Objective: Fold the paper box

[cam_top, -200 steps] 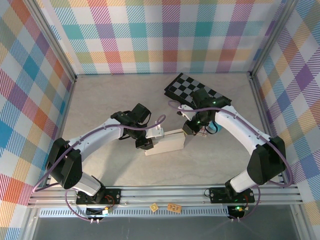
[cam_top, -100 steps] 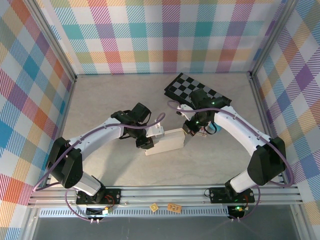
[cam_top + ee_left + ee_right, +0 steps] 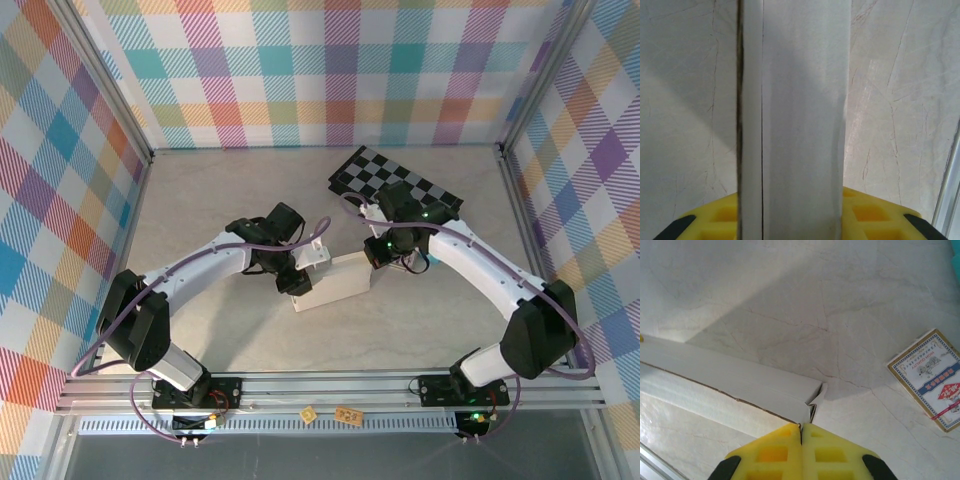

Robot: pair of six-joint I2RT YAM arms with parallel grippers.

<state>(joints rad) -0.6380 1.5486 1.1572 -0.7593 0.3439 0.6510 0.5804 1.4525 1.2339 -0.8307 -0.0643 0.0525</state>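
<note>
- The paper box (image 3: 335,283) lies on the bench (image 3: 220,200) about mid-way between the two arms. Its long axis runs left to right, with the right end a little farther away than the left.
- The left claw (image 3: 298,286) sits at the box's left end. In the left wrist view a band of white cardboard runs straight out from between the yellow fingers (image 3: 870,216), so this claw is clamped across a folded section of the box and looks down its length.
- The right claw (image 3: 372,260) is at the opposite end, by the far right corner. It is clenched, with its yellow pads (image 3: 830,450) pressed flat together.
- From the right wrist view the box stretches away to the left of the tips, and its crumpled corner flap sits just ahead of them, touching or nearly so (I cannot tell whether a sliver of flap is caught between the pads).
- The relation that matters: the box is spanned end to end, the left claw anchoring one short end and the right claw meeting the other. Any fold at the right corner would, I judge, fall to the right arm, since it is much the nearer.
- A small patterned packet (image 3: 932,385) lies on the bench to the right of that corner, apart from the box, and the checkered board (image 3: 395,180) lies farther back.
</note>
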